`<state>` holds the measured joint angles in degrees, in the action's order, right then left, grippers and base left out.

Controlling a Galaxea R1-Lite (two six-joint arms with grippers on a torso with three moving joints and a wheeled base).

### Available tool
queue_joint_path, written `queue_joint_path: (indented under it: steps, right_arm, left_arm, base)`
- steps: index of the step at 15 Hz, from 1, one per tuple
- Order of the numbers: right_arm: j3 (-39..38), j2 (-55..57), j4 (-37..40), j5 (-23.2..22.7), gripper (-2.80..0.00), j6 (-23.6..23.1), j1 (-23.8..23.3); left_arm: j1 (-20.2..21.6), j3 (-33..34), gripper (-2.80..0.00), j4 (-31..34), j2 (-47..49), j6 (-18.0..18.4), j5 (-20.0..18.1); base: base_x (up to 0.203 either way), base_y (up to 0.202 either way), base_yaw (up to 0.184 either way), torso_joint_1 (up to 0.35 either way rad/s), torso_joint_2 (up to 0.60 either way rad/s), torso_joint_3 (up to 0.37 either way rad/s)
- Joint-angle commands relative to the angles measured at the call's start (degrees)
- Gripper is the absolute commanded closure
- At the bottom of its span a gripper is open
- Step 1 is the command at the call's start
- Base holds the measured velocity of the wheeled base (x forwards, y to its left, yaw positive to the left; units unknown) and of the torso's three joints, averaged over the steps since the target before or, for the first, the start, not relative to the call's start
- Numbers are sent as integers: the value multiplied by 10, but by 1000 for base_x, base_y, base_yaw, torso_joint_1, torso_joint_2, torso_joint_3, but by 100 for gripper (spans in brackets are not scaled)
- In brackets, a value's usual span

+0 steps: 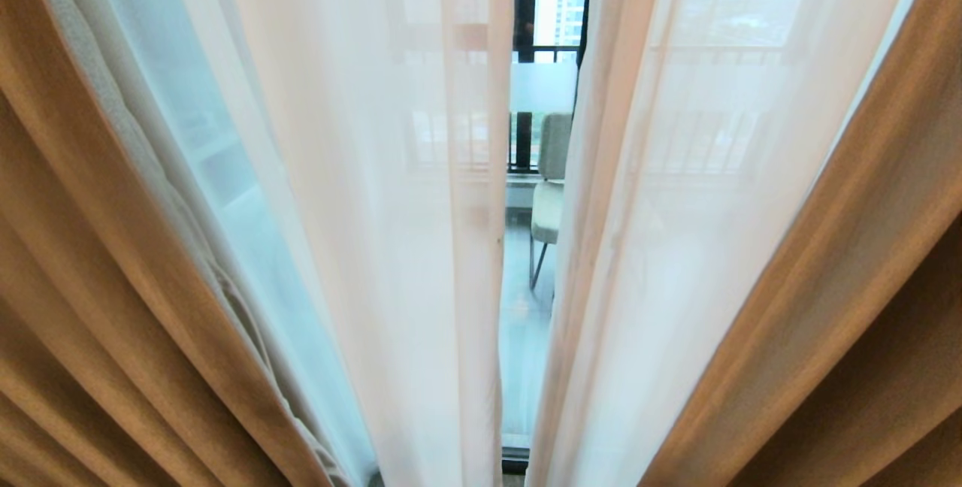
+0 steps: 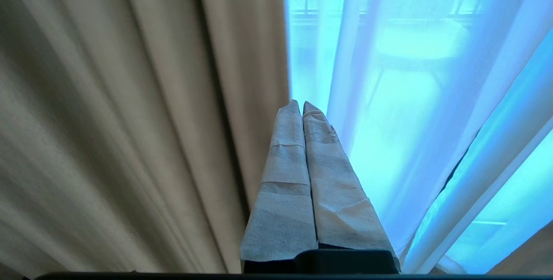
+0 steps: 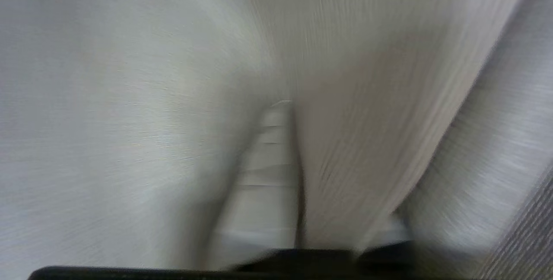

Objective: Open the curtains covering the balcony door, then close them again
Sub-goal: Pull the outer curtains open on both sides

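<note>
From my head camera I see the curtains hanging in two layers; the heavy beige drapes (image 1: 113,261) stand pulled out to both sides, while the white sheers (image 1: 391,209) hang inside them, left and right panels nearly meeting in the middle with only a narrow gap between their edges; through that gap I can make out the balcony door (image 1: 543,89) with its frosted white band across the glass, and beyond it a pale chair (image 1: 550,194) on the balcony and a dark railing (image 1: 526,51); neither arm shows in this view. On my left wrist camera the left gripper (image 2: 301,103) has its two cloth-wrapped fingers (image 2: 285,176) pressed together with nothing between them; it points at the line where a beige drape edge meets the left sheer, not gripping either. On my right wrist camera the right gripper (image 3: 293,105) is buried in blurred pale fabric; one wrapped finger (image 3: 270,176) shows clearly, while a fold of cloth (image 3: 358,141) drapes over where the other should be; I cannot tell how far this claw stands open, or whether it has hold of that fold.
</note>
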<state>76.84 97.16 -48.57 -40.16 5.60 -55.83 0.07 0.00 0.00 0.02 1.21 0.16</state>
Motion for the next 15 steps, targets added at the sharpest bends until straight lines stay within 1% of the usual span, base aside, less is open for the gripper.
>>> queue_joint_path:
  steps: [1, 5, 9, 15]
  right_arm:
    - [-14, -7, -14, -4, -280, 1, 0]
    - [-45, -33, -18, -3, -280, 1, 0]
    - [-106, -85, -19, -1, -280, -3, -3]
    - [-233, -210, -19, -1, -280, -2, -42]
  left_arm:
    - [0, 0, 0, 0, 0, 0, 0]
    - [0, 0, 0, 0, 0, 0, 0]
    - [0, 0, 0, 0, 0, 0, 0]
    - [0, 0, 0, 0, 0, 0, 0]
  base:
    - [0, 0, 0, 0, 0, 0]
    - [0, 0, 0, 0, 0, 0]
    - [0, 0, 0, 0, 0, 0]
    - [0, 0, 0, 0, 0, 0]
